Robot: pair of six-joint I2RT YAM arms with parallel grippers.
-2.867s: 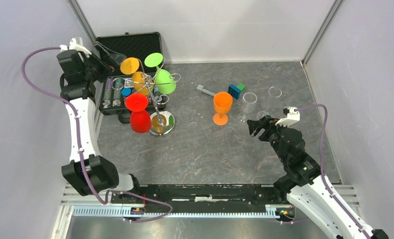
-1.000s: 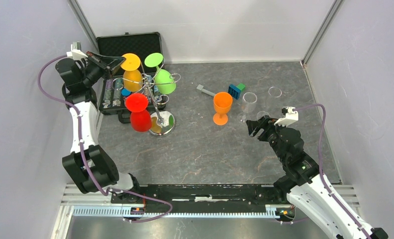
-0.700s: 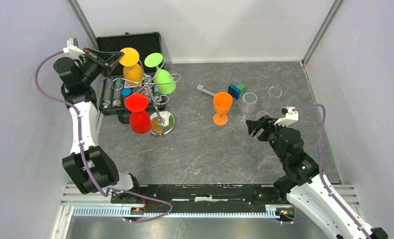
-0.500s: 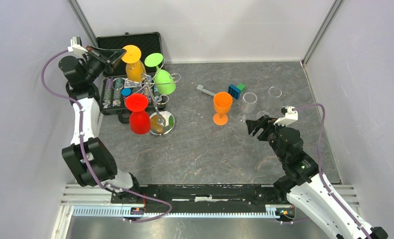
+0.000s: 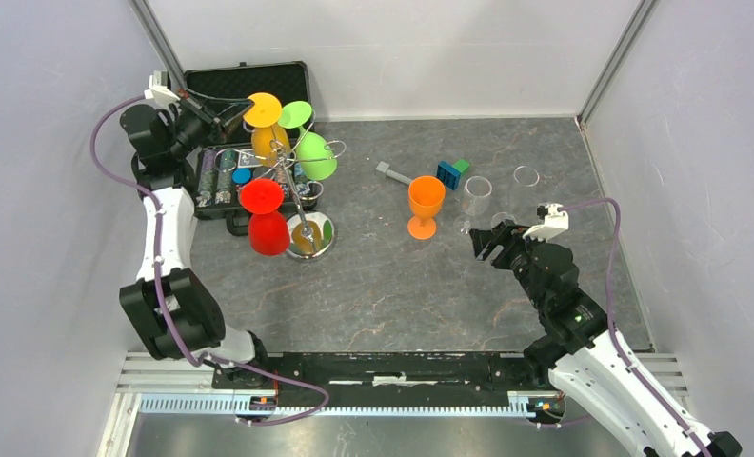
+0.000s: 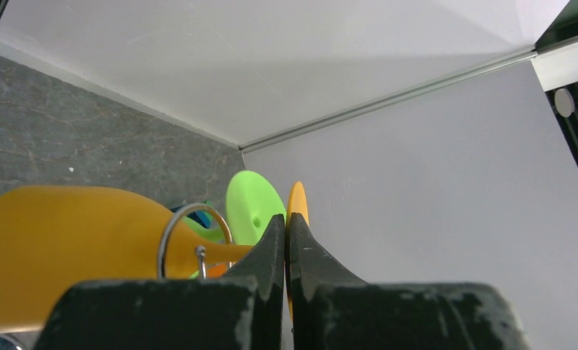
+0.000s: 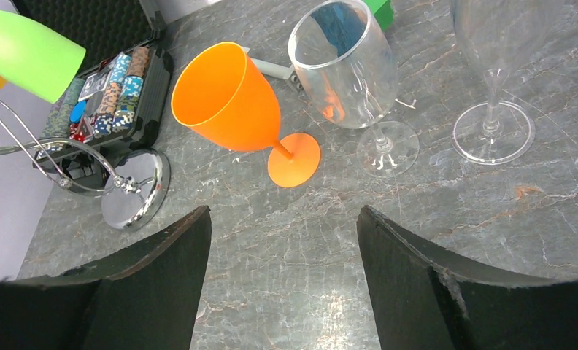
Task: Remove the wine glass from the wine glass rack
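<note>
1. Three coloured glasses hang on the wine glass rack. The yellow wine glass now sits higher and closer to the green wine glass.
2. The left gripper, pinched shut on its foot, has carried it there.
3. The stem seems still inside the wire hook, so lift-off looks unfinished.
4. The right gripper gapes, empty.

Wine glass rack: silver wire stand, upright on a round shiny base, back-left of table. Yellow wine glass at its top, tilted, foot uppermost, stem beside a hook ring. Red glass and green glass hang bowl-down from other hooks.
</note>
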